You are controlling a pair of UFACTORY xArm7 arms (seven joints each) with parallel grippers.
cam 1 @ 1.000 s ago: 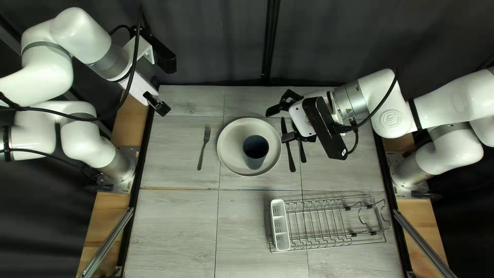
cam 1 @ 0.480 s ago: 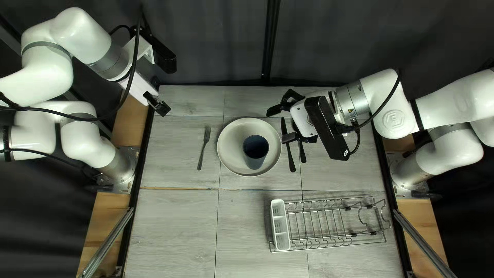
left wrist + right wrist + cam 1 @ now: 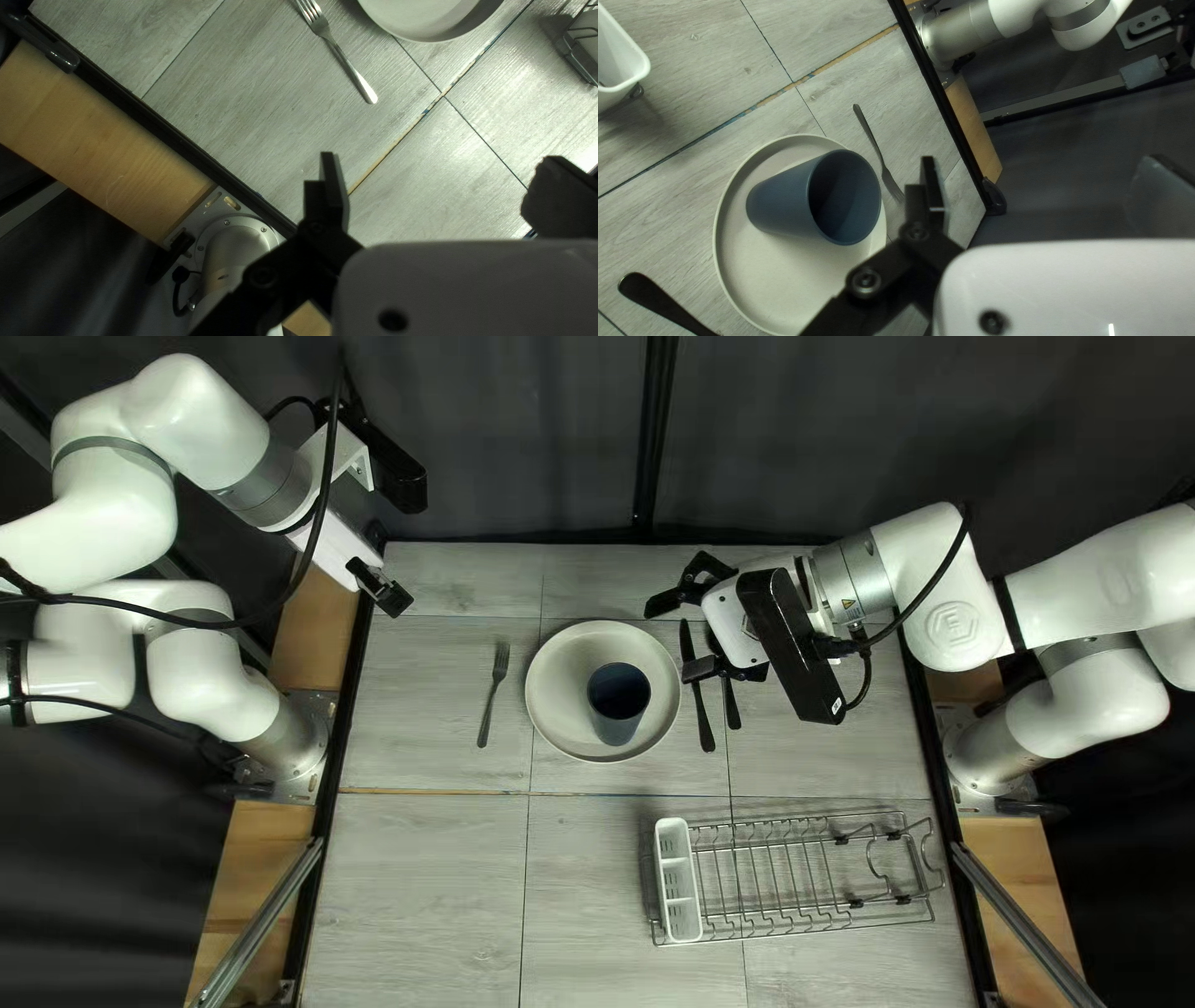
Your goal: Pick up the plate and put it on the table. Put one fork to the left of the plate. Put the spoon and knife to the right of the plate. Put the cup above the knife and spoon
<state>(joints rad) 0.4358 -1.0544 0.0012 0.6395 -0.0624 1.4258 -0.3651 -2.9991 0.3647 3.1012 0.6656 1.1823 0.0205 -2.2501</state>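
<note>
Top left view: cup (image 3: pixel 618 702) stands on plate (image 3: pixel 558 690); left gripper (image 3: pixel 387 592), right gripper (image 3: pixel 677 639), fingers apart.

Top left view high, slanting down; wrist views closer, sharing plate (image 3: pixel 560 697), fork (image 3: pixel 501 662).

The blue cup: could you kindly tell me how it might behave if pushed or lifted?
The cup would probably tip if pushed high, since it narrows toward its base. Its smooth-looking wall keeps a clean round rim, so likely stiff, perhaps slightly slippery.
</note>
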